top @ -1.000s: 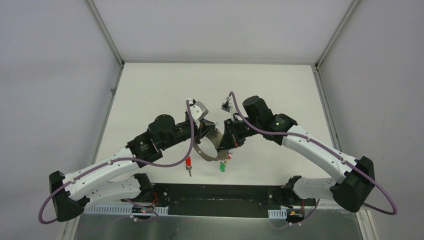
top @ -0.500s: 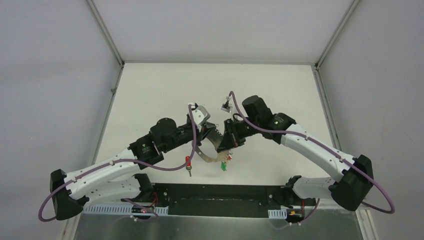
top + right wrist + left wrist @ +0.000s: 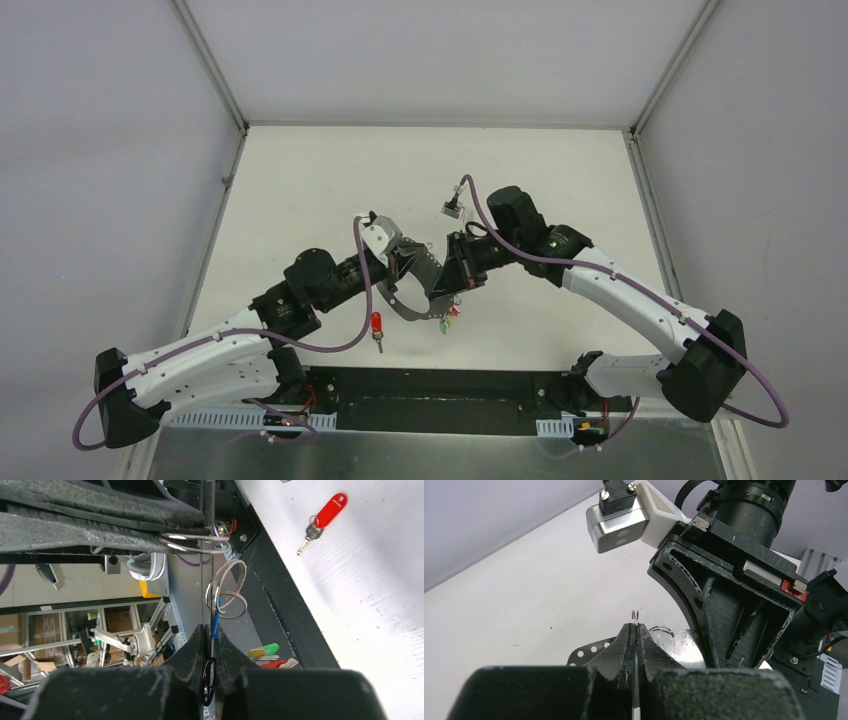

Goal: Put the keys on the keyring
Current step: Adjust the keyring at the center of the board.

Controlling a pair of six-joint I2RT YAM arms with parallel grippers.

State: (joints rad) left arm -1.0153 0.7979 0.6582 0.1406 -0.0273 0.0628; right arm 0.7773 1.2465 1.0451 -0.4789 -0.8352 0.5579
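Partway there, I'd say. The left pincer (image 3: 635,630) was clenched on the wire of the keyring (image 3: 405,311), holding it up off the table (image 3: 300,180) between the two arms. The right pincer (image 3: 209,632) was clenched too, on something thin at the ring. I couldn't tell if that was the ring's wire or a key's small loop. A green key (image 3: 443,326) hung at the ring's low end, so I counted that one as threaded, maybe with another next to it. One red key (image 3: 377,326) lay loose on the table, just beside the ring, not on it yet. That one was left to do.
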